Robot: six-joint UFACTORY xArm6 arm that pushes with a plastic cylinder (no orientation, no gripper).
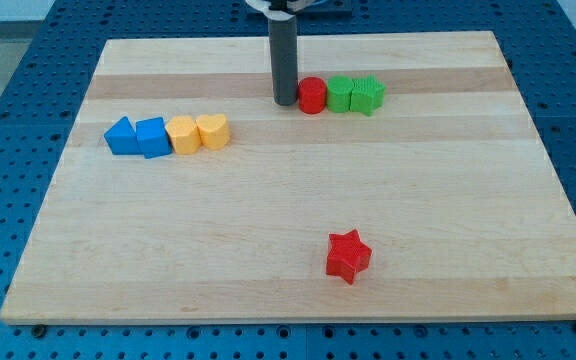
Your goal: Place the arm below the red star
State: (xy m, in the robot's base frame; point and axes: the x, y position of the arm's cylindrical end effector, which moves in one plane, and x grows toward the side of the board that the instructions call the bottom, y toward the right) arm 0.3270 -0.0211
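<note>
Logged red star (348,256) far toward the view's bottom from the tool (285,60), slightly to its right, alone on the counter (468,200). Judged small, rigid and light, likely to slide or spin at a nudge. No hold needed: only a stop just beyond its lower points, without contact.

Swept left to right:
- Well left of the tool and a little lower: blue triangular block (120,135), blue block (152,136) of unclear shape, yellow block (182,134), yellow heart (213,130), packed in a row and touching.
- Tool: plain dark rod, upright, no jaws to open or close, gripping nothing. Found my tip (285,102) on the counter near the view's top.
- Just right of my tip, touching or nearly so: red cylinder (312,96), then green block (340,94) and ribbed green block (367,95) in line.

Saw nothing on the bare wood between tool and star. Judged the star itself the only obstacle: a straight path to the stop beyond it would strike it, so a pass around one side called for.
</note>
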